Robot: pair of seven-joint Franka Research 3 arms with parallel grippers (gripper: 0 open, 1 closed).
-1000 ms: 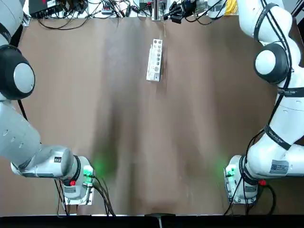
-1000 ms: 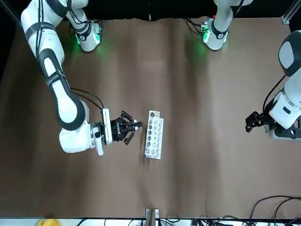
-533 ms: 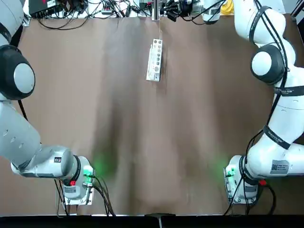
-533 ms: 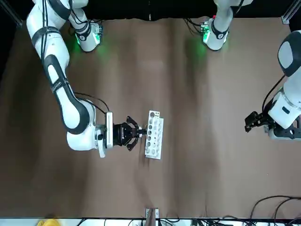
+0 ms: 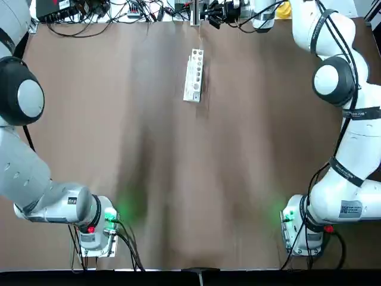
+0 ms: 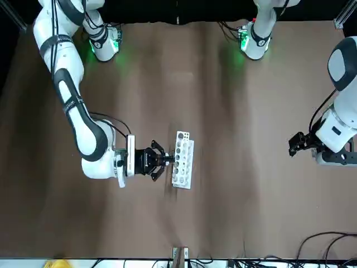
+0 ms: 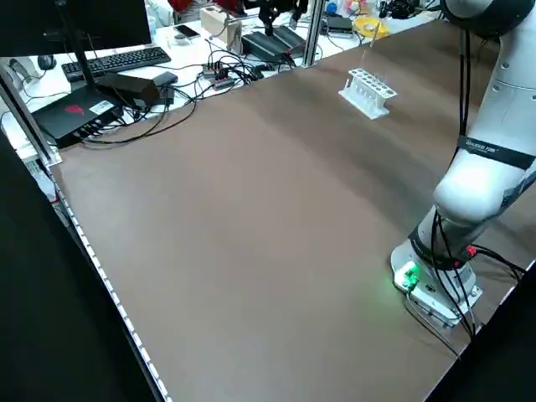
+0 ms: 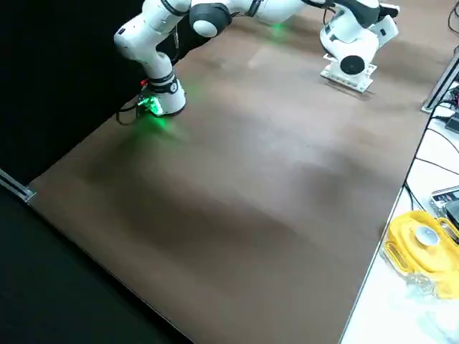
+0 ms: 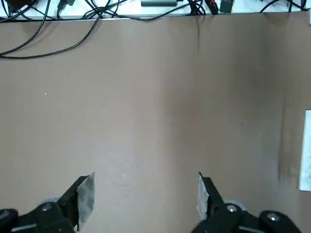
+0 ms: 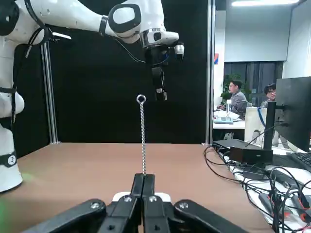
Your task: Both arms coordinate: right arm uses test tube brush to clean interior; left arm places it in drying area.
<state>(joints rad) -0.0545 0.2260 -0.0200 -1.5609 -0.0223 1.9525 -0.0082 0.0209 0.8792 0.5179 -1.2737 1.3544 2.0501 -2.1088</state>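
No readable text, labels, brands or numbers.

Broad soft shadows streak matte brown table [image 5: 238, 149]; green glow beside lit white arm base [image 5: 107, 217]. Bright white ceiling tube light [image 10: 265, 2] in right wrist view.

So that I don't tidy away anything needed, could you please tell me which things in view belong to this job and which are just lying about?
In the job:
- test tube brush, in the right gripper near the rack
- left gripper, open above the table
- white rack, probably

Lying about:
- keyboard
- yellow item
- monitor
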